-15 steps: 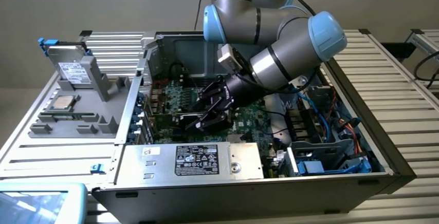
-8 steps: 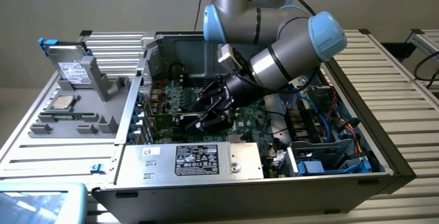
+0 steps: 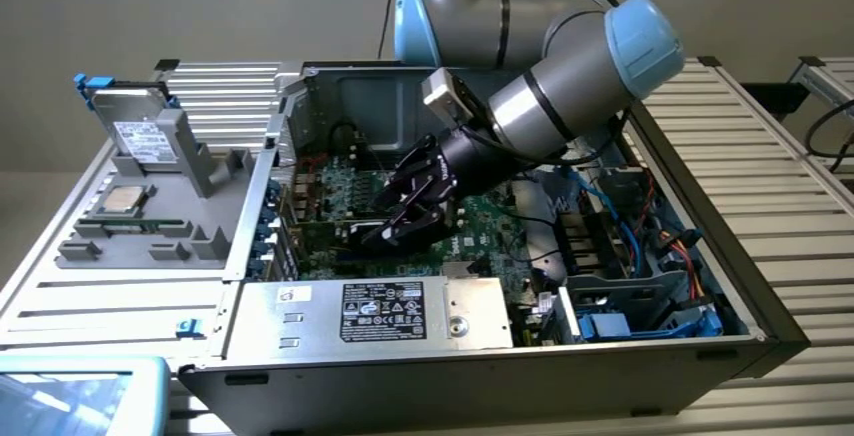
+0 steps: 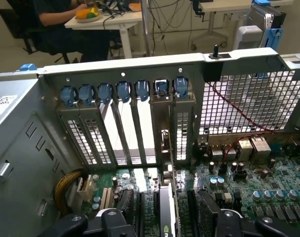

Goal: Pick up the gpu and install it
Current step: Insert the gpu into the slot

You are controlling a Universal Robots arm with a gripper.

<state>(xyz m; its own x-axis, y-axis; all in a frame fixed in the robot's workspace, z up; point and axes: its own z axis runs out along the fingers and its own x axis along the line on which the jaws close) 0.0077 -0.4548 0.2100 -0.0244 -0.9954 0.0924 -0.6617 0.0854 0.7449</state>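
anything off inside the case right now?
Nothing stands out. The gripper is open, low over the motherboard. A card stands upright between its fingers, lined up with the rear slot covers. No loose parts or visible damage.

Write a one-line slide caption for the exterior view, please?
Robot arm's open tool reaches into an opened computer case, poised just above the green motherboard, beside the power supply.

Blk claw [image 3: 400, 218]; green motherboard [image 4: 248, 182]; blue slot clips [image 4: 123, 91]; silver mesh grille [image 4: 248, 101].
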